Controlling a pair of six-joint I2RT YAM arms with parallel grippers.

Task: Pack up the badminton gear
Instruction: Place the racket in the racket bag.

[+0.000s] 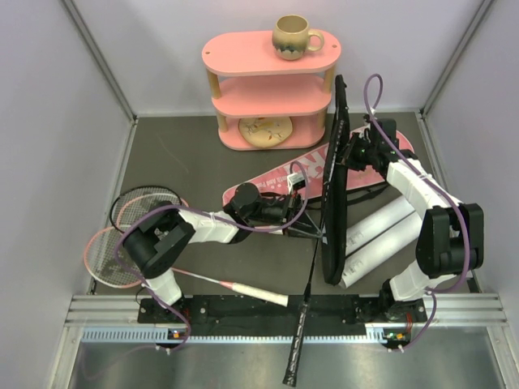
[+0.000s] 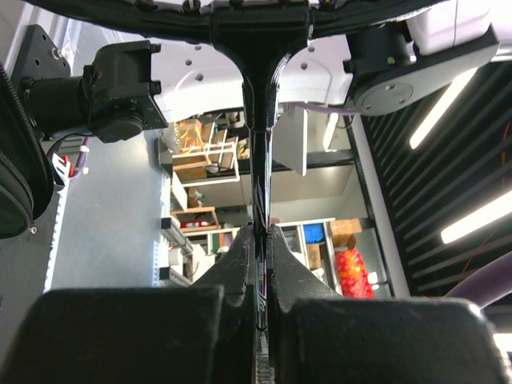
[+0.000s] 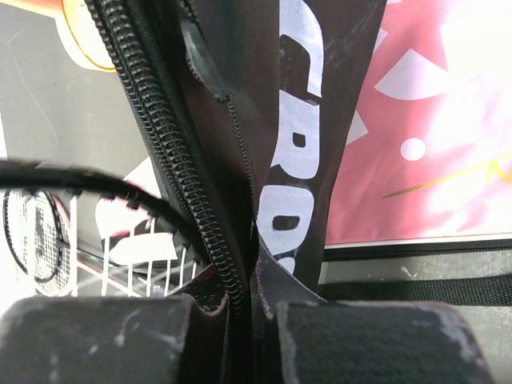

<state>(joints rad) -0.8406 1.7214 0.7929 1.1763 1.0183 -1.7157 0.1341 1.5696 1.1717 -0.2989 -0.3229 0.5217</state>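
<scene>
Over dark table (image 1: 182,158), clamped left gripper (image 2: 258,240) on black racket (image 2: 256,120) shaft, right gripper (image 3: 252,260) on black bag (image 3: 308,120) edge; mid-insertion, probably; next needed head guided inside.

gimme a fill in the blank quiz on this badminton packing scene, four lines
1. The racket shaft clamped in the shut left pincer is ____ in colour.
2. The black bag pinched in the shut right pincer bears ____ lettering.
3. The mug stands on the ____ tier of the pink shelf.
4. Two pink-framed rackets lie on the table near the ____ arm's base.

Missing words: black; white; top; left
</scene>
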